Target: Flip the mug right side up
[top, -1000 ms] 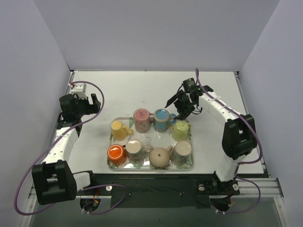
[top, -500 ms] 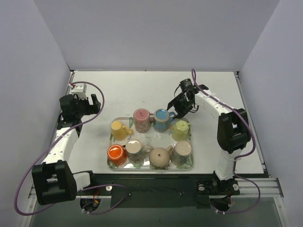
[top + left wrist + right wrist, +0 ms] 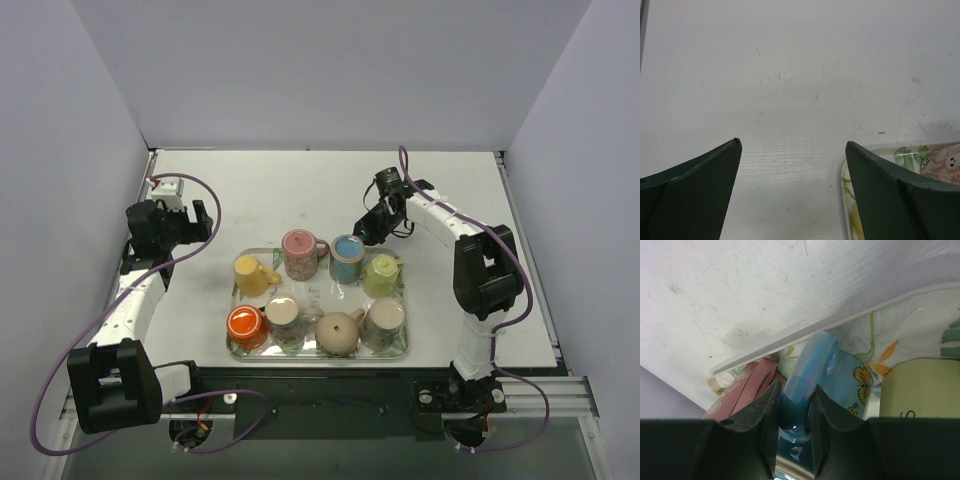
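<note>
The right hand is clenched on the handle of the blue mug. That mug sits in the tray's far row, crowded between a pink mug and a pale green mug. The left hand hangs released over bare bench.

We see a blue glazed ceramic mug with a wet-looking gloss, its smooth handle catching highlights. The flower-printed white tray is glossy too; we cannot tell its material. The white table is matt and finely scuffed. The dark fingers of the right gripper look like matt plastic.
</note>
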Available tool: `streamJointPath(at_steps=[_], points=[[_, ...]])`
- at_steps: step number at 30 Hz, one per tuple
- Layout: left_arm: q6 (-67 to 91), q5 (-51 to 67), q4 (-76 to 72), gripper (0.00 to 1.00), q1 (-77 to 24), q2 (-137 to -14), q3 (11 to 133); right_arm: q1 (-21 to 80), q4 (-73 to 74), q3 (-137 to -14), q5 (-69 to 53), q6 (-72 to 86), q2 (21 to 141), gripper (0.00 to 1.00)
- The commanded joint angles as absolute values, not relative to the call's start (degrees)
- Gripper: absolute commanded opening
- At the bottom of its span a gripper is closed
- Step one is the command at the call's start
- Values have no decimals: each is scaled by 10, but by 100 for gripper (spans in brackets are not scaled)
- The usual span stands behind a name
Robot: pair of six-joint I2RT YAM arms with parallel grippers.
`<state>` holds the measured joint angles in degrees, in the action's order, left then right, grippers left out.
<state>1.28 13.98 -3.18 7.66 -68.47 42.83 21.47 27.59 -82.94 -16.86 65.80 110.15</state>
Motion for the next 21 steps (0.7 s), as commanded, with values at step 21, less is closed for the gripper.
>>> streamJointPath(at_steps=[21], points=[[-48, 277, 72, 92, 69, -674, 508, 256, -24, -701, -213, 472, 913, 0]])
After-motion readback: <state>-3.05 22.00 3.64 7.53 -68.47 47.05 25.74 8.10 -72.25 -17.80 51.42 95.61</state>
